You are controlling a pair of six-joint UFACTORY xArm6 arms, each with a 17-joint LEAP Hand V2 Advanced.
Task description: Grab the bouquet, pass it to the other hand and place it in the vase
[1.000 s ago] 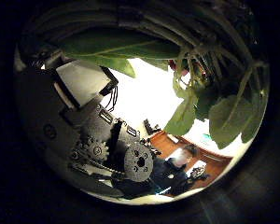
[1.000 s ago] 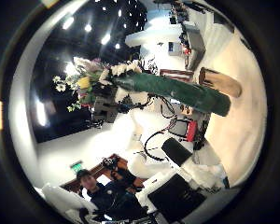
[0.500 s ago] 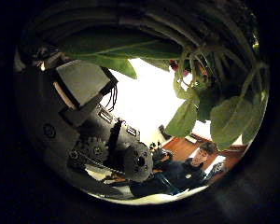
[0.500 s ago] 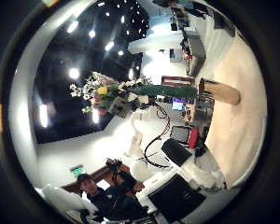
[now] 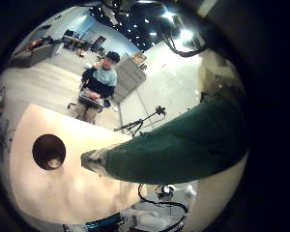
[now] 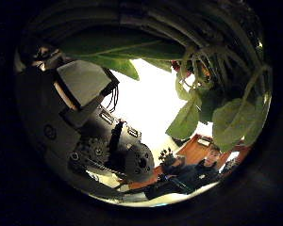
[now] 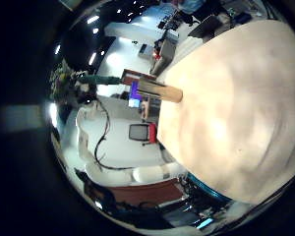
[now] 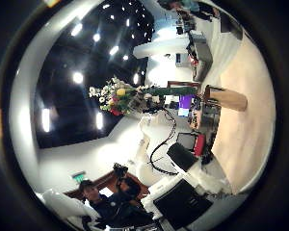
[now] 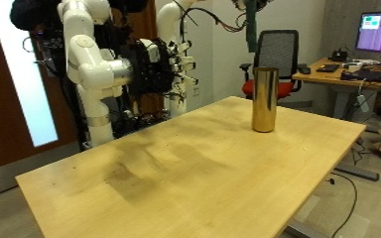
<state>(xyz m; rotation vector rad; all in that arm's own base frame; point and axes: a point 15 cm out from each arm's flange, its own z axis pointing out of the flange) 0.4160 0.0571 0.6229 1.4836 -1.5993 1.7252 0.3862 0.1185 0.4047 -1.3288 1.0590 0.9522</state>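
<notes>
One vase (image 9: 263,99), one bouquet (image 8: 120,94), one table (image 9: 203,169).

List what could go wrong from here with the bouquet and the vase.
1. The left hand holds the bouquet high over the table, with the right hand well apart from it, so the move to the vase could end in a drop.
2. The vase is tall, narrow and close to the table's edge. A nudge from the wrap's end might tip it.
3. Its mouth looks small against the wrap, so the bouquet may jam going in.
</notes>
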